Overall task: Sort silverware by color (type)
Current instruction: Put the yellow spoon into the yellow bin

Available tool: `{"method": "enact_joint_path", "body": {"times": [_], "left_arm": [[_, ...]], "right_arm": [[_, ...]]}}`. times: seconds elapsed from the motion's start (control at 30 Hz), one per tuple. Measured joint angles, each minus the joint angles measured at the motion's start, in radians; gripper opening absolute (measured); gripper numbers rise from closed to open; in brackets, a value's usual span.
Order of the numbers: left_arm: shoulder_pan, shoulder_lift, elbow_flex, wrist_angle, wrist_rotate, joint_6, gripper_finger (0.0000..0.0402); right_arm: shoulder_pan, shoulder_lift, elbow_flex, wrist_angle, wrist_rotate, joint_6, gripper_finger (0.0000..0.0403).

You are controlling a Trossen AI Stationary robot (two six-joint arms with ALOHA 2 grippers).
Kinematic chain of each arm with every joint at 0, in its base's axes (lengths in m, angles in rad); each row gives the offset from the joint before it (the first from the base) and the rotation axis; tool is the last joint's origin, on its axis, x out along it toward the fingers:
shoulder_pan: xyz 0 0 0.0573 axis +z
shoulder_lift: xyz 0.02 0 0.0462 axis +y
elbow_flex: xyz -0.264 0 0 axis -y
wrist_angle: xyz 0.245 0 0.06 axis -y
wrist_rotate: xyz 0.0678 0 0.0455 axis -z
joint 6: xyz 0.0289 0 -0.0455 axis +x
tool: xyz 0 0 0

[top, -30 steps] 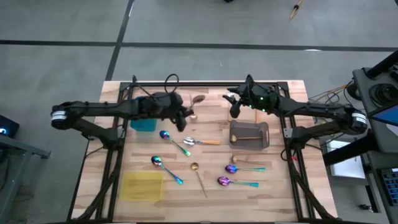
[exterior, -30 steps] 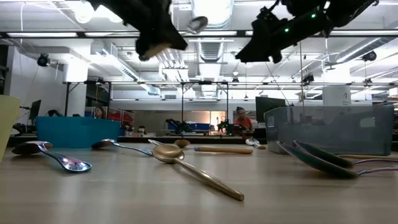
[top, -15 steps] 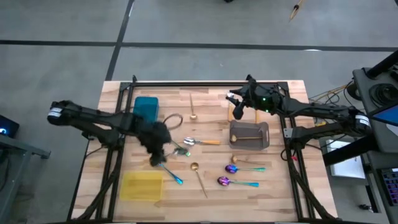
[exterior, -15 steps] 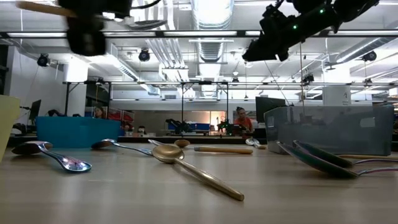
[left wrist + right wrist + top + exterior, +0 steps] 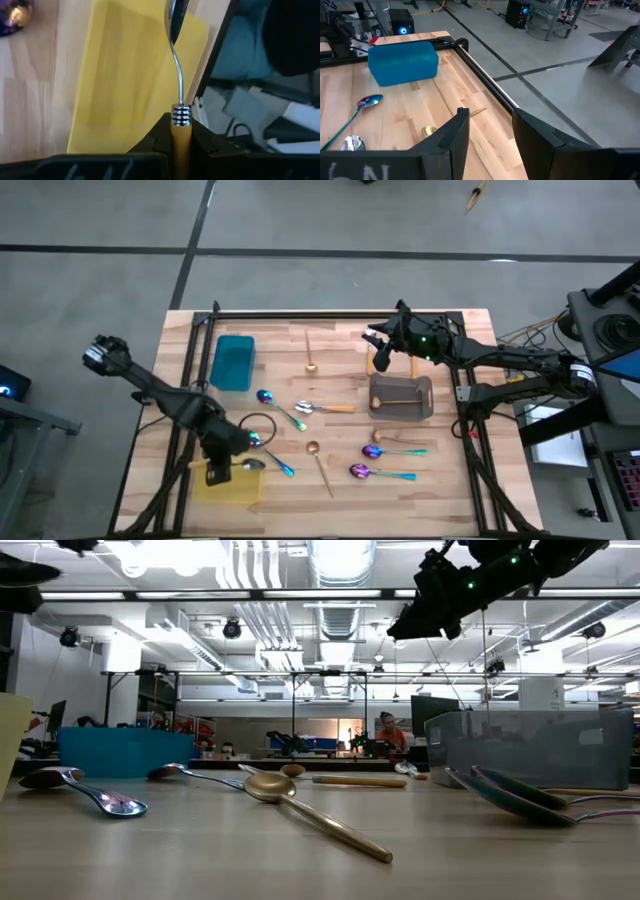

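The left tool (image 5: 172,137), clenched on an orange-handled spoon (image 5: 175,70), hangs over the yellow tray (image 5: 228,480); next comes lowering and release. The right tool (image 5: 487,132) waits with fingers parted above the counter (image 5: 340,370).

Both robot arms are black all over, made of long thin tubes joined by fat round joints. The left arm (image 5: 160,390) has a shiny silver ring near its far joint, at about nine o'clock from the counter's middle. A black cable makes a loop next to its wrist. The right arm (image 5: 490,358) has a silver ring too, out at three o'clock. Small green lights glow on top of its wrist. The right end effector (image 5: 487,132) has two flat black fingers with slanted edges, smooth and plain like plastic.
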Motion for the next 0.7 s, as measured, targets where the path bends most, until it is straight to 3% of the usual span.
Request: {"method": "enact_joint_path", "body": {"times": [0.23,0.4,0.7], "left_arm": [[-0.037,0.084,-0.002,-0.014,0.014,-0.004,0.0008],[-0.044,0.134,-0.002,-0.017,0.115,-0.012,0.0008],[-0.059,0.187,-0.003,-0.016,0.132,0.012,0.0008]], "right_arm": [[0.0,0.0,0.0,0.0,0.0,0.0,0.0137],[0.0,0.0,0.0,-0.004,0.0,0.0,0.0138],[0.0,0.0,0.0,-0.008,-0.001,0.0,0.0132]]}}
